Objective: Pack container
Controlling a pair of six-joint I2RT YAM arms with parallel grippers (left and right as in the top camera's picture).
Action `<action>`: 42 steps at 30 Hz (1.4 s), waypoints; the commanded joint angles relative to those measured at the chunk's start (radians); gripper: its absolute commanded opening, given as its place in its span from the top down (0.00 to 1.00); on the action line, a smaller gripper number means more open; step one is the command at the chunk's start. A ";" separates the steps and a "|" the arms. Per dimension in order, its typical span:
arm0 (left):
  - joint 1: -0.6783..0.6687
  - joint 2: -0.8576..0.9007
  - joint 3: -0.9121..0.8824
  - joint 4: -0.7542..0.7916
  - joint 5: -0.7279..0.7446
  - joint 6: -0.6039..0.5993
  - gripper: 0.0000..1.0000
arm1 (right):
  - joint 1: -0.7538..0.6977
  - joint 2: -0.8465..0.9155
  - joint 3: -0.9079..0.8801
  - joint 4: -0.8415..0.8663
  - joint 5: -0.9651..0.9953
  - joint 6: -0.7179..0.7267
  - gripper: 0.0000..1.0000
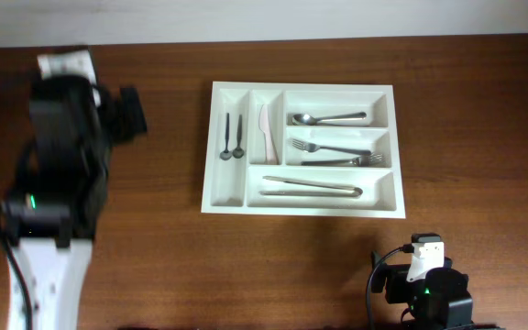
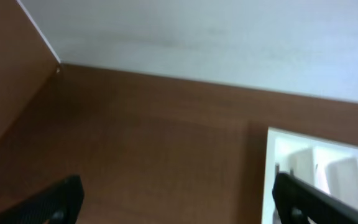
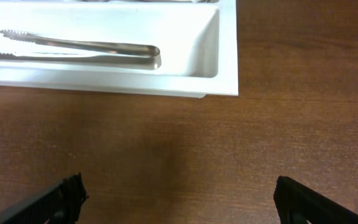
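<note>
The white cutlery container lies at the middle of the table. It holds two dark spoons, a pale knife, a spoon, forks and metal tongs. In the right wrist view the tongs lie in the container's near compartment. My left gripper is open and empty over bare table, left of the container's corner. My right gripper is open and empty, just in front of the container.
The brown wooden table runs to a pale wall at the back. The left arm stands over the table's left side and the right arm's base sits at the front edge.
</note>
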 commanded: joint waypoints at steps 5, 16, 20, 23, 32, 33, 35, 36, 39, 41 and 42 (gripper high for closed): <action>0.003 -0.400 -0.532 0.249 -0.008 0.012 0.01 | -0.007 -0.011 -0.003 0.003 0.002 -0.002 0.01; 0.003 -0.834 -1.066 0.452 -0.009 0.012 0.01 | -0.007 -0.011 -0.003 0.003 0.002 -0.002 0.01; 0.003 -0.934 -1.139 0.452 -0.009 0.011 0.01 | -0.007 -0.011 -0.003 0.003 0.002 -0.002 0.01; 0.003 -0.986 -1.172 0.451 -0.006 0.011 0.01 | -0.007 -0.011 -0.003 0.003 0.002 -0.002 0.01; 0.003 -1.109 -1.280 0.451 -0.005 0.011 0.01 | -0.007 -0.011 -0.003 0.003 0.002 -0.002 0.01; 0.003 -1.125 -1.291 0.451 -0.005 0.011 0.01 | -0.007 -0.011 -0.003 0.003 0.002 -0.002 0.01; 0.003 -1.157 -1.310 0.451 -0.005 0.011 0.01 | -0.007 -0.011 -0.003 0.003 0.002 -0.002 0.01; 0.003 -1.173 -1.319 0.451 -0.005 0.011 0.01 | -0.007 -0.011 -0.003 0.003 0.002 -0.002 0.01; 0.003 -1.199 -1.320 0.455 -0.007 0.012 0.01 | -0.007 -0.011 -0.003 0.003 0.002 -0.002 0.01; 0.003 -1.199 -1.320 0.455 -0.008 0.012 0.01 | -0.007 -0.011 -0.003 0.003 0.002 -0.002 0.01; 0.003 -1.199 -1.320 0.454 -0.006 0.012 0.01 | -0.007 -0.011 -0.003 0.003 0.002 -0.002 0.01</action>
